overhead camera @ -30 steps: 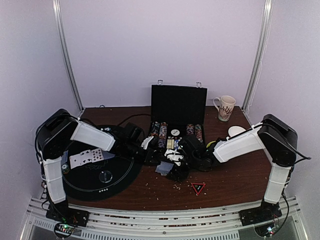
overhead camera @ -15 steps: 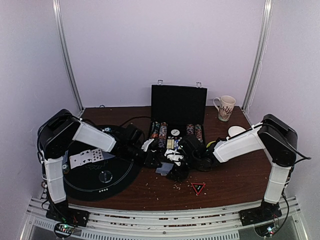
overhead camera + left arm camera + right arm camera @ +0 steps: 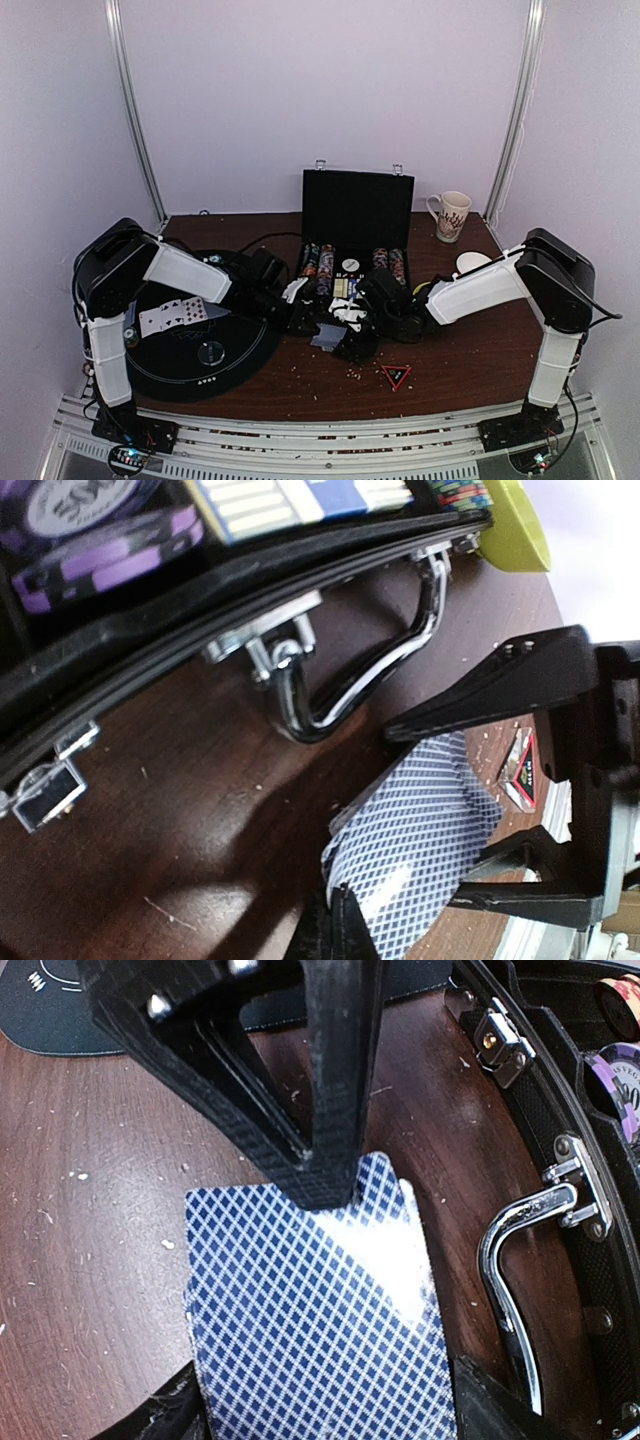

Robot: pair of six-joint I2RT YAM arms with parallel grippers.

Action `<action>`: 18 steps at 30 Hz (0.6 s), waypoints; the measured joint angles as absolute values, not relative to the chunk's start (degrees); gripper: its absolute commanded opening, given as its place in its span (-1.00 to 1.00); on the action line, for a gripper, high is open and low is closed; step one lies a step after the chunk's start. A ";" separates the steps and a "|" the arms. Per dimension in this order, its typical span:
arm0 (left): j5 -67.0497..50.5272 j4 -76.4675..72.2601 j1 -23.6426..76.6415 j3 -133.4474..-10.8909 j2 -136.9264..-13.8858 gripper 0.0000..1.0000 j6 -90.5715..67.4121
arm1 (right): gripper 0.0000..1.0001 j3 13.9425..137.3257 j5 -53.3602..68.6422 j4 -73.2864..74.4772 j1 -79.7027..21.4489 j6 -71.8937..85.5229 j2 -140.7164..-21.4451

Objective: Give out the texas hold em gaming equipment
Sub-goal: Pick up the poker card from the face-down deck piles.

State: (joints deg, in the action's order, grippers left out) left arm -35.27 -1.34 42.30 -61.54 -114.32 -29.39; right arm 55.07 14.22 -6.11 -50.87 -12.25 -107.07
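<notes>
- Your right hand (image 3: 325, 1415) grasps the blue diamond-backed deck of playing cards (image 3: 310, 1330). One finger is on each long side, and the jaws are spread wide around it.
- The deck is over the desk (image 3: 470, 350), just in front of the open poker chip case (image 3: 357, 208).
- Your left hand (image 3: 325, 1188) is clenched tight, with its tips meeting at the far short edge of the deck's top card. You cannot tell whether a card is pinched between them.
- The case's chrome handle (image 3: 510, 1250) lies just right of the deck in the right wrist view, apart from it.
- In the case tray, poker chips (image 3: 320, 262) stand in rows. The left wrist view shows purple chips (image 3: 100, 560) by the near rim.
- On the round black felt mat (image 3: 190, 375) at your left lie face-up cards (image 3: 172, 315) and a clear disc (image 3: 210, 351), apart from each other.
- A red-edged triangular marker (image 3: 396, 376) lies on the desk near the right hand.
- A white disc (image 3: 472, 262) and a patterned mug (image 3: 451, 215) sit at the far right.
</notes>
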 measured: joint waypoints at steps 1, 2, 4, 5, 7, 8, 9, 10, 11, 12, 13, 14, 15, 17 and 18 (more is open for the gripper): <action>-35.16 -1.15 42.33 -61.54 -113.93 -1.00 -29.04 | 0.59 55.13 14.20 -5.98 -50.87 -12.25 -107.07; -35.18 -1.10 42.33 -61.54 -113.62 -1.00 -28.77 | 0.59 55.16 14.17 -5.93 -50.87 -12.25 -107.07; -35.27 -1.02 42.33 -61.54 -112.81 -1.00 -28.08 | 0.59 55.24 14.11 -5.82 -50.94 -12.25 -107.09; -35.40 -0.99 42.33 -61.54 -112.36 -1.00 -27.70 | 0.59 55.27 14.06 -5.76 -50.98 -12.25 -107.09; -35.90 -0.86 42.37 -61.54 -111.48 -1.00 -27.11 | 0.58 55.27 13.98 -5.74 -50.98 -12.25 -107.09; -36.23 -0.73 42.41 -61.54 -111.00 -1.00 -26.79 | 0.59 55.27 13.96 -5.72 -51.00 -12.27 -107.09; -36.51 -0.69 42.48 -61.54 -110.50 -1.00 -26.41 | 0.59 55.27 13.93 -5.72 -51.03 -12.27 -107.09; -36.77 -0.56 42.50 -61.54 -110.06 -1.00 -26.00 | 0.59 55.29 13.91 -5.72 -51.03 -12.27 -107.09; -36.97 -0.34 42.52 -61.54 -109.60 -1.00 -25.52 | 0.59 55.29 13.91 -5.72 -51.03 -12.27 -107.09; -37.12 -0.01 42.52 -61.56 -109.16 -1.00 -24.88 | 0.58 55.29 13.89 -5.69 -51.03 -12.27 -107.09; -37.19 0.32 42.52 -61.65 -108.95 -1.00 -24.32 | 0.58 55.29 13.91 -5.69 -51.03 -12.27 -107.09; -37.23 0.69 42.52 -61.91 -108.84 -1.00 -23.64 | 0.58 55.29 13.89 -5.69 -51.03 -12.25 -107.09; -37.32 1.06 42.52 -62.22 -108.84 -1.00 -23.05 | 0.58 55.31 13.89 -5.67 -51.03 -12.27 -107.09; -37.52 1.34 42.52 -62.39 -108.84 -1.00 -22.11 | 0.58 55.33 13.89 -5.63 -51.03 -12.27 -107.09; -37.65 1.37 42.52 -62.39 -108.86 -1.00 -21.74 | 0.58 55.37 13.89 -5.56 -51.03 -12.27 -107.09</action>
